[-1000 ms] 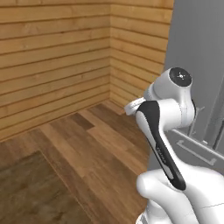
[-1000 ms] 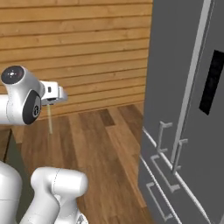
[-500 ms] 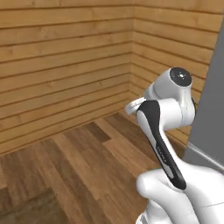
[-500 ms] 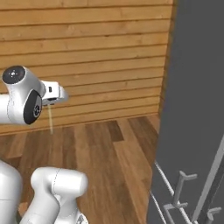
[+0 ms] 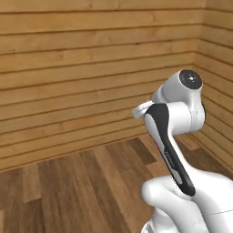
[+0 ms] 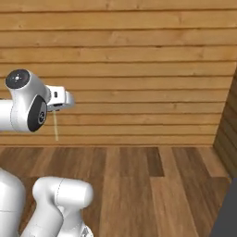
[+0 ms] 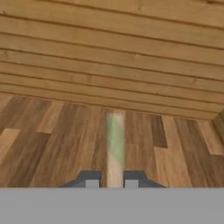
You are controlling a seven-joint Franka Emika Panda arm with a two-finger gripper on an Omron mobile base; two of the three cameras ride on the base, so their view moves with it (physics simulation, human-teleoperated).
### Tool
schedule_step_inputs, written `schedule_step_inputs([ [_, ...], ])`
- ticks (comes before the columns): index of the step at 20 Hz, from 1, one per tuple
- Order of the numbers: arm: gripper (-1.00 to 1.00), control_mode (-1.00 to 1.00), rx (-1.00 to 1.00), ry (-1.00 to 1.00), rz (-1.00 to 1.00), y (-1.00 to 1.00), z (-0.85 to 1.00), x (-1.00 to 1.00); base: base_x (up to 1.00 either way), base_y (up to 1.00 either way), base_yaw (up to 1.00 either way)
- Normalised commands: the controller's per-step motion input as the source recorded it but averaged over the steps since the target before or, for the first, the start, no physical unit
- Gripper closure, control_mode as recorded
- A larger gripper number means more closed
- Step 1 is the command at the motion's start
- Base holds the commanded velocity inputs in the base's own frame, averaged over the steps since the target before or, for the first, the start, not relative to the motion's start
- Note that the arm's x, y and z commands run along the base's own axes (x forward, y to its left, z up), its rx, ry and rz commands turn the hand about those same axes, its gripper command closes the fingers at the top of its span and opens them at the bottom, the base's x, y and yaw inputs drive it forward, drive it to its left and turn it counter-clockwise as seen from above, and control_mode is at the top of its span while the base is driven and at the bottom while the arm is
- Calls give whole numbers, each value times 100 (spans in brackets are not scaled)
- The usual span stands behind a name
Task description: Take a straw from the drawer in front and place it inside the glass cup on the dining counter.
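Note:
My gripper (image 6: pixel 55 109) is shut on the straw (image 6: pixel 56 126), a thin pale stick that hangs straight down from the fingers, high above the floor. In the hand view the straw (image 7: pixel 115 142) runs up from between the two dark finger tips of the gripper (image 7: pixel 113 182), blurred and pale green-white against the floorboards. The white arm (image 5: pixel 175 136) stands folded in front of the base. The drawer, the glass cup and the dining counter are out of view.
A wall of horizontal wooden planks (image 6: pixel 139 69) stands ahead, with wood floor (image 6: pixel 152 185) below it. The wall turns a corner at the right (image 5: pixel 214 82). A dark grey fridge edge (image 6: pixel 227 217) cuts into the lower right.
The whole picture has slid: the base has turned, and the grey fridge has passed out to the right. The arm keeps its pose, with the straw still held.

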Motion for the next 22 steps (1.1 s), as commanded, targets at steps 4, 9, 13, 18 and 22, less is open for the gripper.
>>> schedule_step_inputs([
  [4, 100, 100, 0, 0, 0, 0, 0, 0, 100, 1, 45],
  [9, 100, 100, 0, 0, 0, 0, 0, 0, 100, 0, 45],
  [13, 100, 100, 0, 0, 0, 0, 0, 0, 100, 0, 51],
  [18, 100, 100, 0, 0, 0, 0, 0, 0, 100, 0, 57],
  [22, 100, 100, 0, 0, 0, 0, 0, 0, 100, 0, 60],
])
